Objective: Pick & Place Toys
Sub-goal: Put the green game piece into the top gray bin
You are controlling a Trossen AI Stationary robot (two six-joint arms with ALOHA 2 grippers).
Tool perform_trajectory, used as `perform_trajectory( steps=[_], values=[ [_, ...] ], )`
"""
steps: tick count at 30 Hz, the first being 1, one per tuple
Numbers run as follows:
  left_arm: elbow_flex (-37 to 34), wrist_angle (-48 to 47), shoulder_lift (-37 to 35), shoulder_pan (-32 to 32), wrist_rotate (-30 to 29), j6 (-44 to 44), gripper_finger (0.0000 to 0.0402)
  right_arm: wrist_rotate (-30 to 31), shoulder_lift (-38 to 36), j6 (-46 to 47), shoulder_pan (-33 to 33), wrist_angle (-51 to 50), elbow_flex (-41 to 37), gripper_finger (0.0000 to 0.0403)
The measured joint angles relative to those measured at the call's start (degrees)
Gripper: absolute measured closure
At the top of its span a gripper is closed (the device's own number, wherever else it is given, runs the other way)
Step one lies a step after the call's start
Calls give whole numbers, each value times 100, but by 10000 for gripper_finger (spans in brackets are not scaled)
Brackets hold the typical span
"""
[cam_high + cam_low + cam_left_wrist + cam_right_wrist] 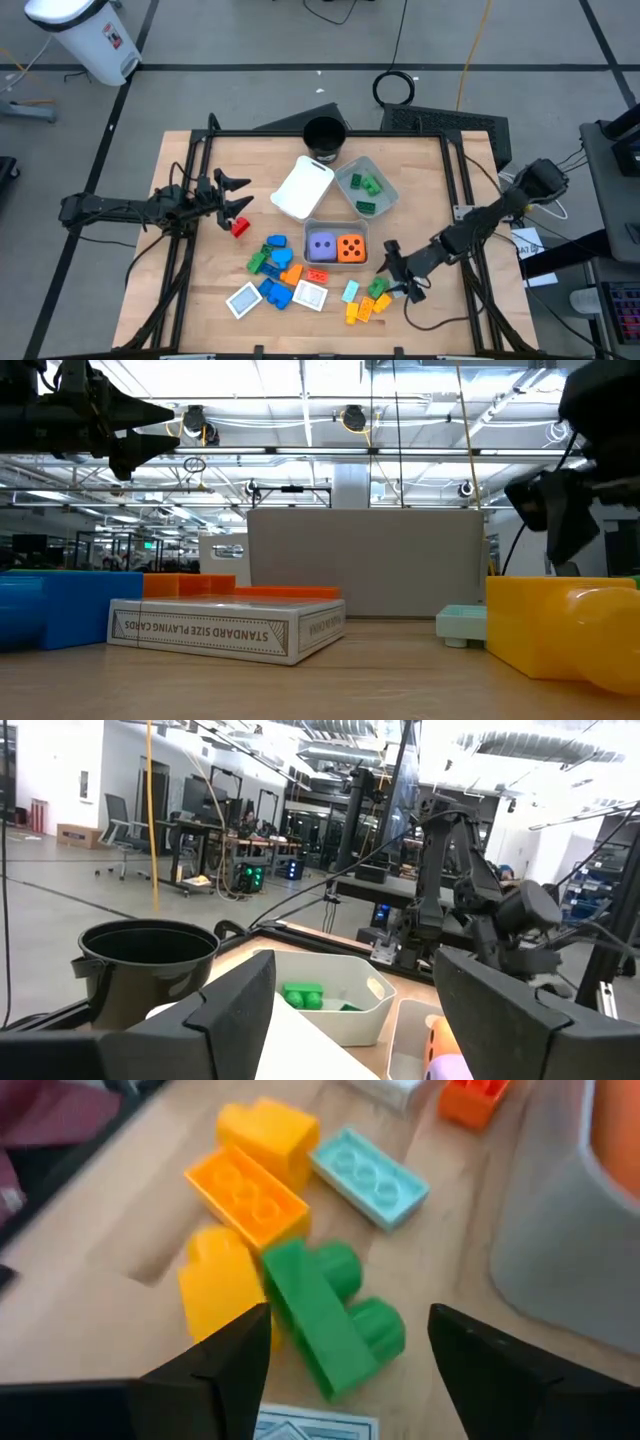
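My right gripper point(400, 274) hovers open, slanting down, at the table's near right over a green block point(335, 1320), which lies on the wood just beyond the gap between its fingers point(225, 1365). Yellow blocks point(215, 1280), an orange block point(245, 1195) and a pale teal block point(368, 1175) lie beside the green one. A purple die point(321, 246) and an orange die point(350, 248) sit in a translucent tray point(336, 232). My left gripper point(232, 195) waits open at the left, above a red block point(240, 227).
A grey tray point(384, 180) holds green blocks, beside a white tray point(303, 187) and a black cup point(324, 135) at the far side. Blue, green and orange blocks point(275, 262) and two white boxes of playing cards lie near the front edge. Bare wood shows at the left.
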Motion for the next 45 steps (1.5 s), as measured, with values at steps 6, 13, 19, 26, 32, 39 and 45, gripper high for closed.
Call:
perform_trajectory(
  steps=[6, 13, 19, 26, 32, 39, 45],
  values=[
    [0, -2, 0, 1, 7, 0, 123, 516, 467, -109, -41, -19, 0, 185],
    [0, -2, 0, 0, 7, 0, 124, 739, 464, -210, -268, 38, 1, 226],
    [0, -3, 2, 0, 7, -1, 124, 1095, 298, -148, -379, -28, 2, 268],
    [0, -4, 2, -2, 7, 0, 124, 324, 282, -144, -380, 14, 2, 305],
    [0, -2, 2, -1, 5, 0, 123, 334, 282, -101, -369, 47, 2, 316],
    [0, -2, 2, 0, 5, 0, 123, 337, 282, 562, -369, 83, 2, 293],
    [0, -2, 2, -2, 5, -1, 123, 339, 282, 679, -369, 451, 2, 239]
  ],
)
